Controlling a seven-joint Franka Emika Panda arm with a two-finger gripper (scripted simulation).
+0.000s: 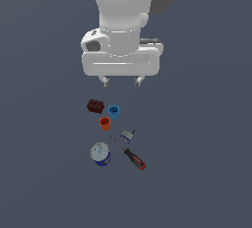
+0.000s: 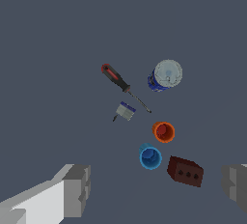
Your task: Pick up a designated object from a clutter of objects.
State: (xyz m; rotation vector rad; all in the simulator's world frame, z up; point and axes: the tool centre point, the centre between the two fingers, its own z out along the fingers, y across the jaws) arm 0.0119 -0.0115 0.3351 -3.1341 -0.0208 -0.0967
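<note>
The small orange cup (image 1: pixel 105 123) stands upright on the grey floor, hollow top up, between the blue cup (image 1: pixel 113 111) and the blue-and-silver can (image 1: pixel 100 154). In the wrist view the orange cup (image 2: pixel 163 132) sits just beside the blue cup (image 2: pixel 150 157) and the dark brown studded brick (image 2: pixel 185 171). My gripper (image 1: pixel 120 80) hangs open and empty above and behind the clutter, its two fingers (image 2: pixel 77 189) spread wide. Nothing is held.
The brown brick (image 1: pixel 95 106) lies at the exterior view's left of the blue cup. A grey clamp (image 1: pixel 128 134) and a red-and-black-handled screwdriver (image 1: pixel 129 153) lie toward the exterior view's right of the can. They also show in the wrist view: clamp (image 2: pixel 125 111), screwdriver (image 2: pixel 121 84), can (image 2: pixel 164 75).
</note>
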